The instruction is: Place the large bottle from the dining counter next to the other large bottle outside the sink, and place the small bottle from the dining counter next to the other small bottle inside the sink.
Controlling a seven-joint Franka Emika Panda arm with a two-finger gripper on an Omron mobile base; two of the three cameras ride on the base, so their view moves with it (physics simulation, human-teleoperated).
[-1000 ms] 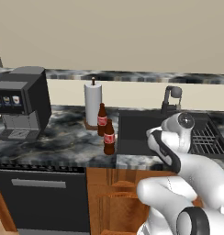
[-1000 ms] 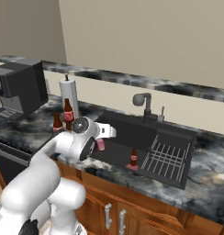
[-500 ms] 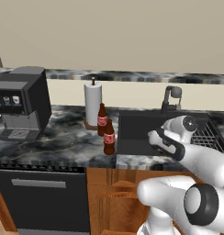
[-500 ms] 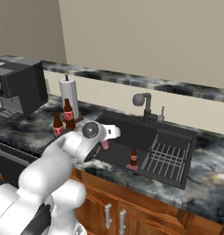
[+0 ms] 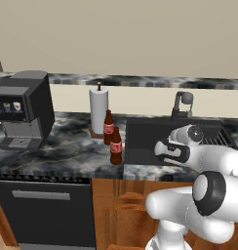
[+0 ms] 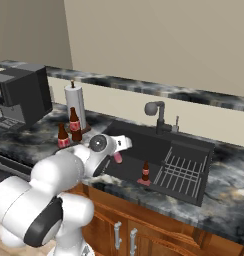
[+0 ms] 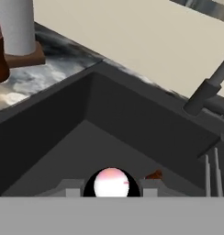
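We hold small pink bottle [image 6: 117, 157] over sink [image 6: 194, 145], gripper [image 6: 119, 150] fingers clamped on its body. Likely light, smooth, slippery; grip mid-body. Other small bottle [image 6: 145, 172] stands inside basin; two brown bottles [image 5: 111, 137] paired on counter.

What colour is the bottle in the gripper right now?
Pink; the small bottle shows best in the right base view.
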